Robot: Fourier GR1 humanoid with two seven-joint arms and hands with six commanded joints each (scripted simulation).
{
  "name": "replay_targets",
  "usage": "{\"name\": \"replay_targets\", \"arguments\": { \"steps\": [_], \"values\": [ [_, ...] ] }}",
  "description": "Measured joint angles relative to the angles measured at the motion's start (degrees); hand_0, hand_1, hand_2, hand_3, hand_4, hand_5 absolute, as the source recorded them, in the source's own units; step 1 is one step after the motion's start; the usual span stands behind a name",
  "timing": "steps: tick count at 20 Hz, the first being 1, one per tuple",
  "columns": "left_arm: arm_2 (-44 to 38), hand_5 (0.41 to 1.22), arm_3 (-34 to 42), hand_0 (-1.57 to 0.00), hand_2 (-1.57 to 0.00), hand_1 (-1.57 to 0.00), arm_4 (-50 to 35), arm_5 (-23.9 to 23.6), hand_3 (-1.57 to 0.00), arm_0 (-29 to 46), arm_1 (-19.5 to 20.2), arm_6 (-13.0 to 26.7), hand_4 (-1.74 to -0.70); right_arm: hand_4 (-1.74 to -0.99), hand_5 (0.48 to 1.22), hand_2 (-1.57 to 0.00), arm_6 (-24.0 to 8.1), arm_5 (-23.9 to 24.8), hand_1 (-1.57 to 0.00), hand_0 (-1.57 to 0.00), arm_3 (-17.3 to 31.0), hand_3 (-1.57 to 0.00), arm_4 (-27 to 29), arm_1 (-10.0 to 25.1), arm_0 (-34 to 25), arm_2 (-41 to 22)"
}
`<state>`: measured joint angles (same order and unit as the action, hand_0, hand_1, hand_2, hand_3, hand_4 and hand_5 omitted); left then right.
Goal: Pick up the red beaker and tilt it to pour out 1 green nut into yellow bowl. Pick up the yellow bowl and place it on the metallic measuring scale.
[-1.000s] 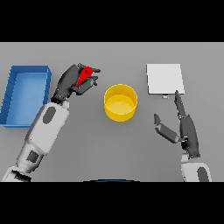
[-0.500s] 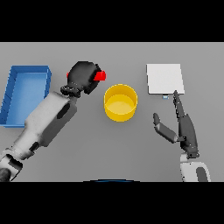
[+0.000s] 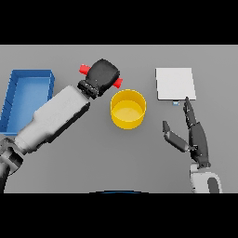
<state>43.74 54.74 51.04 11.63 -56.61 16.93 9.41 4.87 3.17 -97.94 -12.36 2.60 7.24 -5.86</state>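
Note:
My left hand (image 3: 103, 75) is shut on the red beaker (image 3: 117, 83), which lies tilted sideways in the grip. Only its two red ends show, one left of the hand and one at the right, just above the rim of the yellow bowl (image 3: 128, 109). The bowl stands on the table at the middle, and I see no green nut in it. The metallic measuring scale (image 3: 175, 83) lies flat to the bowl's upper right. My right hand (image 3: 195, 135) hovers open below the scale, fingers straight and pointing up.
A blue bin (image 3: 27, 95) stands at the left edge of the grey table, partly behind my left forearm.
The left arm has swung to the right and turned over, carrying the beaker from near the bin to the bowl's upper left rim and tilting it. The right hand stayed put.

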Motion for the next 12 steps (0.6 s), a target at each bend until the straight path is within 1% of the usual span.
{"name": "replay_targets", "arguments": {
  "steps": [1,2,3,4,5,6,7,9,10,11,12],
  "values": [
    [1.54,1.218,-0.57,-1.57,-1.57,-1.57,0.53,1.2,-1.42,-0.58,-0.15,-1.36,-1.72,-1.294,0.657,0.0,0.35,0.32,0.0,0.0,0.17,0.0,0.09,-0.53,0.1,-0.02],
    [3.25,1.218,-1.3,-1.57,-1.57,-1.57,1.71,1.85,-1.45,-1.54,-0.31,-2.19,-1.72,-1.294,0.653,0.0,0.83,-0.1,0.0,0.0,-0.68,0.0,0.73,-0.43,0.6,0.04],
    [4.88,1.219,-2.08,-1.57,-1.57,-1.57,2.82,2.26,-1.47,-2.52,-0.54,-3.16,-1.73,-1.291,0.648,0.0,0.54,-0.21,0.0,0.0,-0.64,0.0,1.04,-0.52,0.51,0.12],
    [6.51,1.219,-2.6,-1.57,-1.57,-1.57,3.97,2.76,-1.49,-3.12,-0.72,-3.4,-1.73,-1.29,0.644,0.0,0.73,-0.26,0.0,0.0,-0.33,0.0,0.71,-0.7,1.03,-0.21],
    [7.9,1.22,-2.91,-1.57,-1.57,-1.57,4.93,4.26,-1.51,-4.54,-0.52,-3.71,-1.73,-1.291,0.64,0.0,-0.11,0.05,0.0,0.0,-0.6,0.0,0.89,-0.58,0.18,0.2],
    [9.65,1.22,-3.36,-1.57,-1.57,-1.57,6.15,4.7,-1.52,-5.24,-0.55,-4.27,-1.73,-1.291,0.634,0.0,0.45,-0.08,0.0,0.0,0.13,0.0,0.93,-0.64,0.41,0.21],
    [10.91,1.22,-3.86,-1.57,-1.57,-1.57,6.97,5.28,-1.53,-5.94,-0.77,-4.23,-1.74,-1.293,0.631,0.0,0.11,0.19,0.0,0.0,0.53,0.0,0.56,-1.01,0.33,-0.02],
    [13.38,1.22,-4.64,-1.57,-1.57,-1.57,8.36,6.44,-1.55,-7.51,-0.79,-5.07,-1.74,-1.288,0.627,0.0,0.84,0.34,0.0,0.0,1.04,0.0,0.42,-0.41,-0.13,0.46],
    [14.41,1.221,-4.94,-1.57,-1.57,-1.57,9.04,6.69,-1.55,-8.39,-0.7,-5.28,-1.74,-1.286,0.618,0.0,0.61,0.66,0.0,0.0,0.83,0.0,0.38,-0.32,-0.28,0.7],
    [15.6,1.221,-4.82,-1.57,-1.57,-1.57,9.57,6.62,-1.55,-8.85,-0.51,-6.33,-1.74,-1.278,0.609,0.0,0.75,0.74,0.0,0.0,0.68,0.0,-0.04,-0.47,0.38,0.36],
    [16.61,1.221,-6.07,-1.57,-1.57,-1.57,10.28,6.45,-1.56,-9.84,-1.09,-6.48,-1.74,-1.276,0.6,0.0,0.81,0.84,0.0,0.0,-0.06,0.0,-0.5,-0.76,0.64,-0.2]
  ]
}}
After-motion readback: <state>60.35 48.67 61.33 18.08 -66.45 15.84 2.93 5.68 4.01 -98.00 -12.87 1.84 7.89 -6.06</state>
